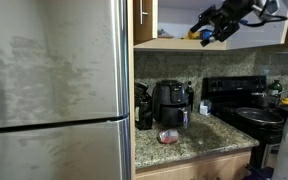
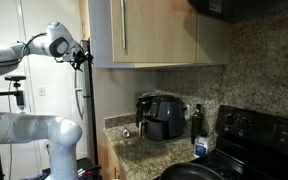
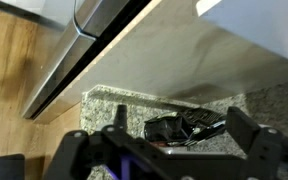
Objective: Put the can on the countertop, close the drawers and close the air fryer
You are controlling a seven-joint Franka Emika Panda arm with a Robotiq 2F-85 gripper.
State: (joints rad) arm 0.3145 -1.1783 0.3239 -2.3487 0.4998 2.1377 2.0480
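Nearest, in the wrist view, the tool (image 3: 164, 150) hangs high above the kitchen, its fingers (image 3: 69, 152) spread wide with nothing between them. Well below it runs the speckled granite desk (image 1: 212, 136). The can (image 1: 169, 136), small, squat and pinkish-red, already sits on the desk toward the near edge, just in front of the air fryer (image 1: 171, 100) and well apart from the tool. It looks light and stiff, and its smooth round wall is likely slippery. A hold across the middle of its side, fingers coming down from above, seems safest. Farther back the glossy black air fryer stands against the granite wall. Whether its basket is pushed fully home is too small to tell. The steel fridge (image 1: 54, 90) stands to the left and the black stove (image 1: 246, 108) to the right.
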